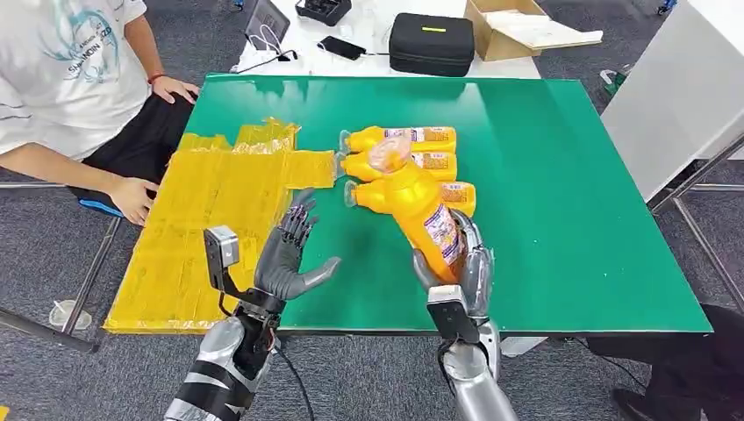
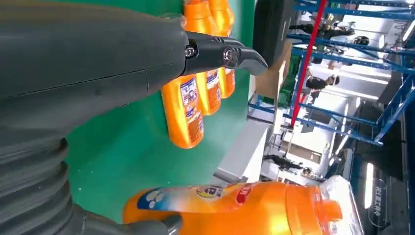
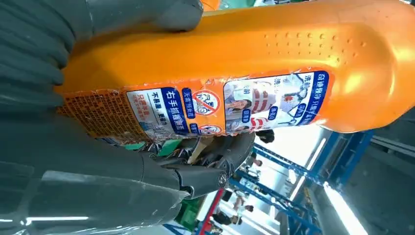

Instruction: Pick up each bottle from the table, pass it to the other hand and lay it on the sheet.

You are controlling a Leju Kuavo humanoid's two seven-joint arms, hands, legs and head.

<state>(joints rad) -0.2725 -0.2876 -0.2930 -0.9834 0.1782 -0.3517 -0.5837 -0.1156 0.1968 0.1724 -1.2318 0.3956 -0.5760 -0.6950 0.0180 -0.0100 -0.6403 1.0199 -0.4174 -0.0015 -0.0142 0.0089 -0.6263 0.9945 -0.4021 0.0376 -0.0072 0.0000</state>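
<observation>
Now right hand (image 1: 465,267) grips bottle (image 1: 421,206) upright; left hand (image 1: 289,259) beside it, fingers spread, empty.

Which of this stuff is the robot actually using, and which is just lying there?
Using:
- bottle held by the right hand
- open left hand

Just lying there:
- three bottles lying on the green table
- yellow sheet
- black case
- cardboard box
- phone

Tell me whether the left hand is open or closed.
Open. The left hand holds nothing, its fingers spread, beside the bottle gripped by the right hand.
</observation>
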